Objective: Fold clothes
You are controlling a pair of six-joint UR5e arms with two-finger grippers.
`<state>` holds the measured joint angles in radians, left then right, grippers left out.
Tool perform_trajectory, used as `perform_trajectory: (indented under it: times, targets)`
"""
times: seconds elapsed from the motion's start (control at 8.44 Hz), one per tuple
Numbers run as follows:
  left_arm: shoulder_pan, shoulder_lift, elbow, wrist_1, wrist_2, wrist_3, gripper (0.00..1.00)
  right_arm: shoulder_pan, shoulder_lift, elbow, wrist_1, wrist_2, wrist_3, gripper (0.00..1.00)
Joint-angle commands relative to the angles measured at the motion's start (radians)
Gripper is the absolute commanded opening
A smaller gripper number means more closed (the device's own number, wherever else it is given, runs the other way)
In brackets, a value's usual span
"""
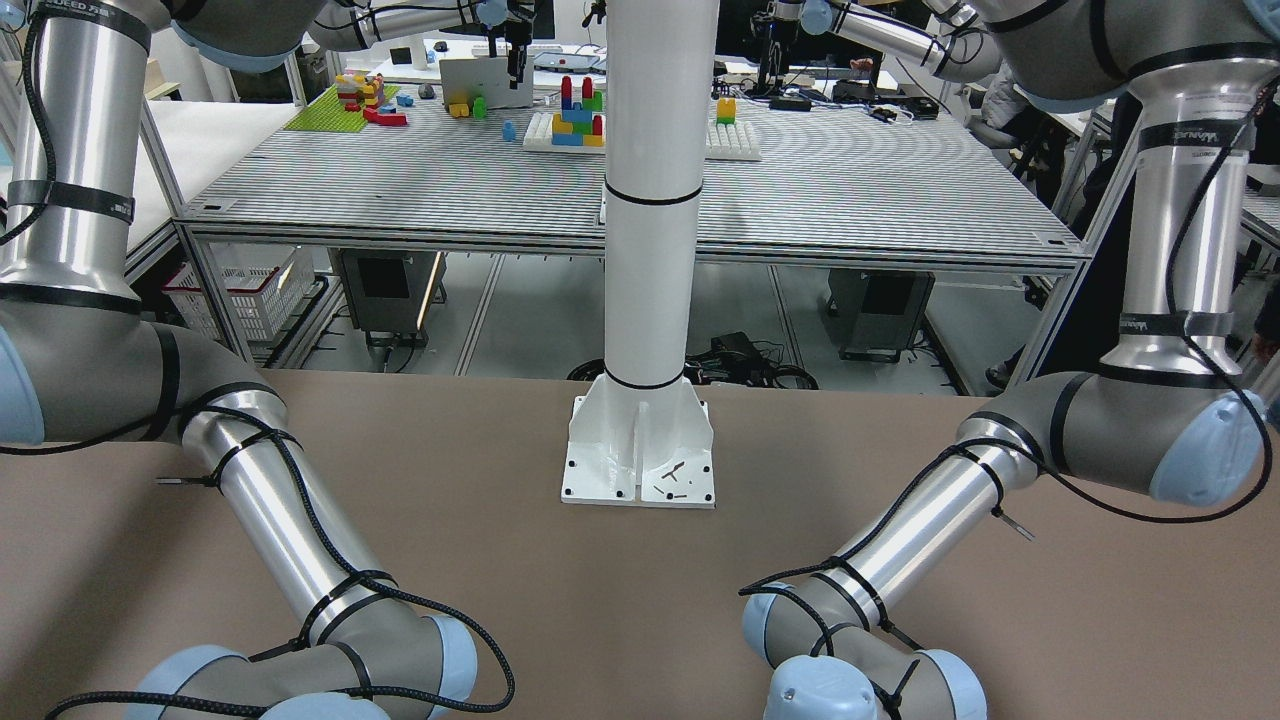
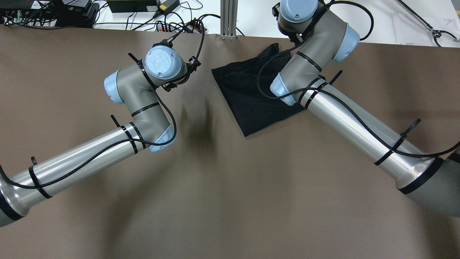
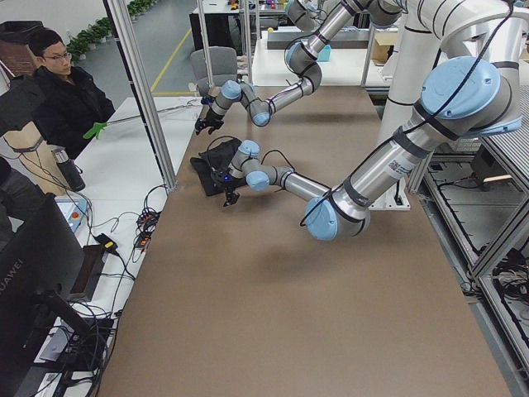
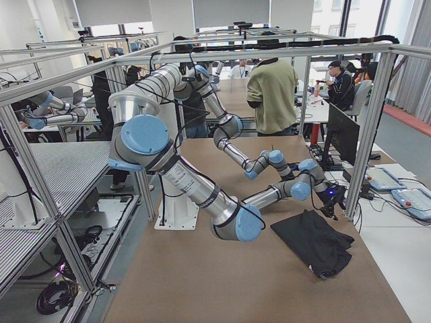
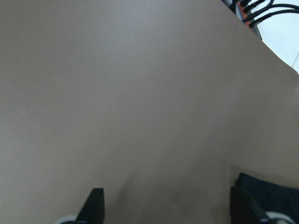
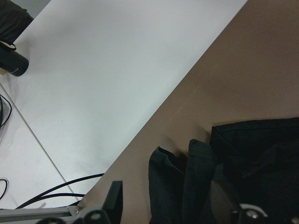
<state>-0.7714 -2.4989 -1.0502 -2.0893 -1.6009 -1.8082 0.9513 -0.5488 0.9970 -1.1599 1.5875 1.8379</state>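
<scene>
The black garment (image 2: 248,100) lies bunched and partly folded on the brown table (image 2: 230,187), near its far edge. It also shows in the exterior left view (image 3: 213,168) and the exterior right view (image 4: 311,239). My right gripper (image 6: 168,205) is open well above the garment's rumpled far edge (image 6: 196,177), holding nothing. My left gripper (image 5: 169,210) is open and empty over bare table, with a corner of the garment (image 5: 273,196) by its right finger (image 5: 243,203). In the overhead view both grippers are partly hidden under their wrists.
A white pillar with a base plate (image 1: 640,470) stands at the robot's side of the table. Cables and a power strip (image 2: 179,28) and an aluminium post (image 2: 229,18) sit past the far edge. Operators (image 3: 62,95) (image 4: 269,87) stand nearby.
</scene>
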Motion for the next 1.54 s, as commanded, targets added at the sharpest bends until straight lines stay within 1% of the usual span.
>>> perform_trajectory:
  times: [0.0,0.12,0.24,0.36,0.47,0.59,0.71,0.83,0.95,1.07,1.19,1.3,1.42]
  targets:
    - [0.015,-0.008,-0.045,0.012,-0.001,-0.005,0.95,-0.041,-0.105,0.152,0.003,0.047,0.033,0.77]
    - [0.012,-0.017,-0.057,0.026,-0.010,-0.003,0.95,-0.043,-0.176,0.246,0.002,0.104,0.026,0.75]
    - [0.012,-0.027,-0.095,0.078,-0.014,-0.002,0.95,-0.043,-0.198,0.268,0.003,0.149,0.009,0.74]
    - [0.018,-0.032,-0.143,0.119,-0.025,-0.022,0.95,-0.043,-0.206,0.269,0.005,0.155,-0.038,0.74]
    - [0.067,-0.032,-0.184,0.130,-0.024,-0.098,0.94,-0.042,-0.209,0.273,0.006,0.158,-0.066,0.74]
    - [0.125,-0.032,-0.188,0.130,-0.014,-0.141,0.94,-0.030,-0.209,0.273,0.005,0.161,-0.094,0.73]
    - [0.132,-0.034,-0.197,0.130,-0.014,-0.164,0.94,-0.014,-0.210,0.273,0.003,0.189,-0.129,0.73]
    - [0.127,-0.032,-0.220,0.136,-0.016,-0.161,0.93,0.012,-0.239,0.276,0.009,0.234,-0.158,0.75]
    - [0.100,-0.022,-0.255,0.178,-0.020,-0.128,0.93,0.053,-0.290,0.316,0.006,0.273,-0.249,0.75]
    - [0.045,-0.009,-0.328,0.298,-0.030,0.036,0.93,0.122,-0.348,0.346,-0.001,0.343,-0.455,0.77]
    - [0.002,0.033,-0.438,0.427,-0.036,0.226,0.93,0.180,-0.405,0.347,-0.003,0.376,-0.667,0.91]
    - [-0.037,0.113,-0.558,0.489,-0.040,0.351,0.93,0.231,-0.460,0.350,-0.003,0.384,-0.812,0.91]
    - [-0.078,0.200,-0.661,0.556,-0.042,0.532,0.94,0.278,-0.508,0.348,-0.003,0.381,-0.989,0.92]
